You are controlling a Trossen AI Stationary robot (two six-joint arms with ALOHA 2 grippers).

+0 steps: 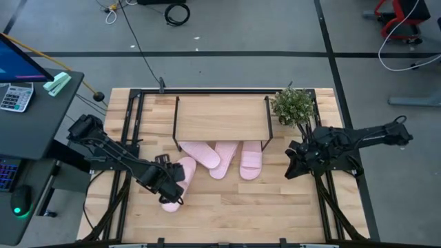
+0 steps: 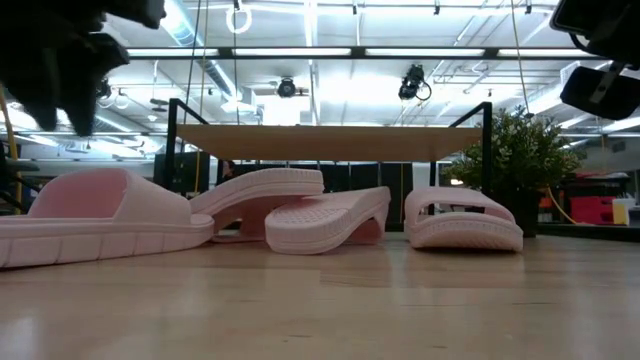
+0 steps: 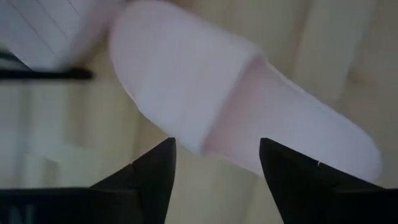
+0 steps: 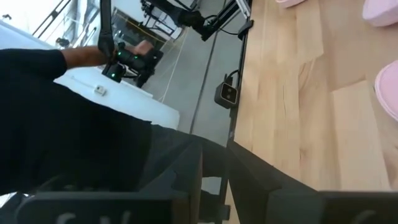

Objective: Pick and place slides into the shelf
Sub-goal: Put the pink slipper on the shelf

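1. Left gripper hangs fingers apart just above the loose slide, holding nothing.
2. That slide lies on the table, left of the others.
3. Three slides lie half under the shelf.
4. Right gripper waits beside the plant, fingers slightly parted.

1. The left arm is reaching in from the table's left edge toward its front middle.
2. The left gripper is pointing down, its fingers standing apart and holding nothing.
3. The right arm is waiting folded at the table's right side, its gripper facing inward.
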